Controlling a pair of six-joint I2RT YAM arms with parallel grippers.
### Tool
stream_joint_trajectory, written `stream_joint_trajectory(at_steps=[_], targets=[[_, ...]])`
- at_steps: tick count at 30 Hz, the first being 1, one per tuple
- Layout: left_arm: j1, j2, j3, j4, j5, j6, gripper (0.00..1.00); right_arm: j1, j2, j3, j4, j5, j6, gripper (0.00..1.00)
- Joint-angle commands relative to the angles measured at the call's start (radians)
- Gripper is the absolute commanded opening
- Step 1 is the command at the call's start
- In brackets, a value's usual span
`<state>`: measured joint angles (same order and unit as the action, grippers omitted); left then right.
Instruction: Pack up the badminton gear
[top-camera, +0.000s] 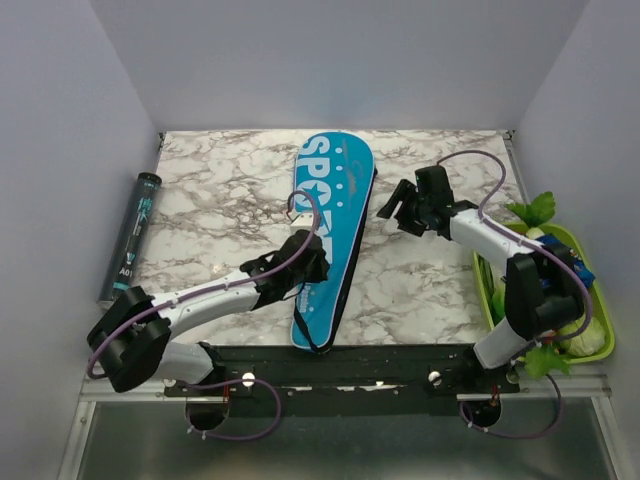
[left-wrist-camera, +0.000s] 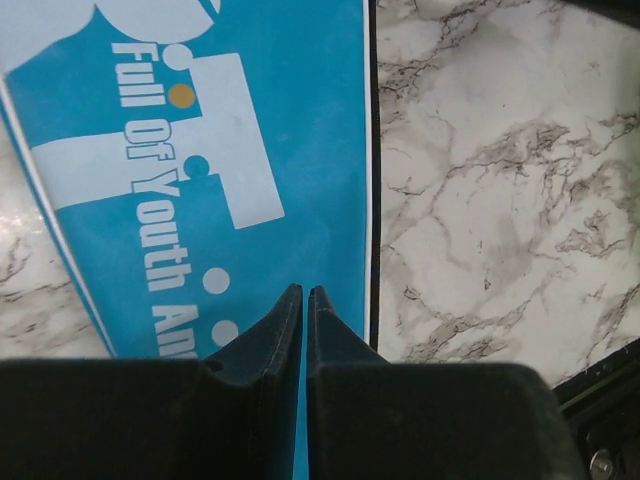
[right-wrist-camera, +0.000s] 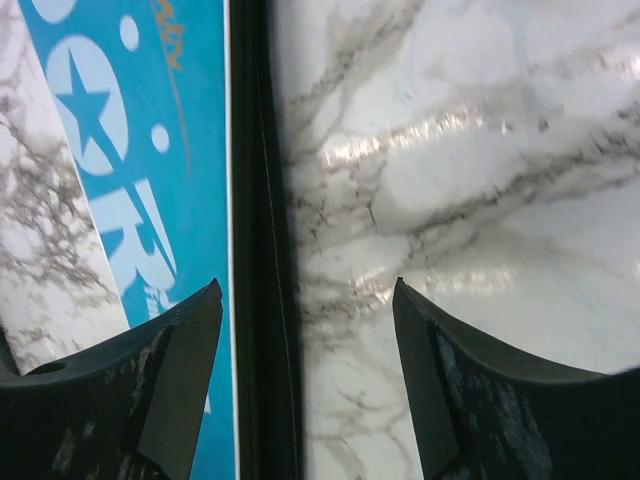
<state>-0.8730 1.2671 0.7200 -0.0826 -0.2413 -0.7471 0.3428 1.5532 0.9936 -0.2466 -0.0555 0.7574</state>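
Observation:
The long cyan bag (top-camera: 335, 190) lettered "SPORT" lies lengthwise down the middle of the marble table, wide end at the back. It looks closed along its black edge (right-wrist-camera: 255, 200). No racket shows in any view. My left gripper (top-camera: 316, 260) is shut, its tips (left-wrist-camera: 305, 290) low over the bag's narrow near part (left-wrist-camera: 300, 150), close to its right edge. Nothing shows between the jaws. My right gripper (top-camera: 392, 205) is open beside the bag's right side. In the right wrist view (right-wrist-camera: 308, 285) its jaws straddle the black edge, one over the cyan face (right-wrist-camera: 120, 150), one over bare marble.
A black tube (top-camera: 130, 235) with cyan print lies along the table's left edge. A green tray (top-camera: 603, 300) of toy vegetables stands at the right edge beside the right arm. White walls close in the back and sides.

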Motion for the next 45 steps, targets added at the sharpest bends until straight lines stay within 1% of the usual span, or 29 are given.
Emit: stream_joint_trajectory(at_steps=[1, 6, 13, 17, 19, 27, 30, 33, 34, 36, 39, 40, 41, 45], targets=[[-0.007, 0.092, 0.001, 0.173, 0.106, 0.0, 0.11, -0.033, 0.151, 0.12, 0.072, -0.118, -0.017, 0.77], [-0.006, 0.17, -0.004, 0.21, 0.129, -0.008, 0.09, -0.033, 0.304, 0.287, 0.076, -0.159, 0.013, 0.77], [-0.007, 0.19, -0.039, 0.254, 0.161, -0.029, 0.08, -0.033, 0.479, 0.419, 0.073, -0.191, 0.057, 0.75], [-0.007, 0.207, -0.051, 0.297, 0.21, -0.046, 0.07, -0.033, 0.535, 0.451, 0.064, -0.187, 0.072, 0.74], [-0.014, 0.21, -0.059, 0.352, 0.235, -0.058, 0.07, -0.033, 0.551, 0.458, 0.063, -0.185, 0.076, 0.73], [-0.049, 0.314, -0.007, 0.371, 0.302, -0.078, 0.04, -0.033, 0.597, 0.484, 0.055, -0.188, 0.097, 0.68], [-0.054, 0.342, -0.002, 0.391, 0.31, -0.087, 0.04, -0.033, 0.614, 0.49, 0.053, -0.204, 0.106, 0.62], [-0.054, 0.359, -0.001, 0.377, 0.297, -0.081, 0.04, -0.033, 0.627, 0.494, 0.053, -0.205, 0.112, 0.5], [-0.054, 0.36, -0.001, 0.36, 0.281, -0.077, 0.03, -0.031, 0.628, 0.493, 0.052, -0.202, 0.114, 0.39], [-0.054, 0.371, -0.001, 0.342, 0.264, -0.064, 0.03, -0.033, 0.631, 0.491, 0.053, -0.19, 0.12, 0.31], [-0.054, 0.385, -0.01, 0.305, 0.249, -0.044, 0.03, -0.033, 0.633, 0.493, 0.053, -0.184, 0.125, 0.15], [-0.054, 0.39, -0.014, 0.288, 0.217, -0.041, 0.03, -0.033, 0.631, 0.491, 0.052, -0.181, 0.128, 0.03], [-0.054, 0.396, -0.019, 0.279, 0.209, -0.041, 0.03, -0.033, 0.627, 0.488, 0.052, -0.17, 0.132, 0.0], [-0.054, 0.416, -0.019, 0.219, 0.171, -0.047, 0.03, -0.036, 0.57, 0.416, 0.052, -0.136, 0.158, 0.01]])
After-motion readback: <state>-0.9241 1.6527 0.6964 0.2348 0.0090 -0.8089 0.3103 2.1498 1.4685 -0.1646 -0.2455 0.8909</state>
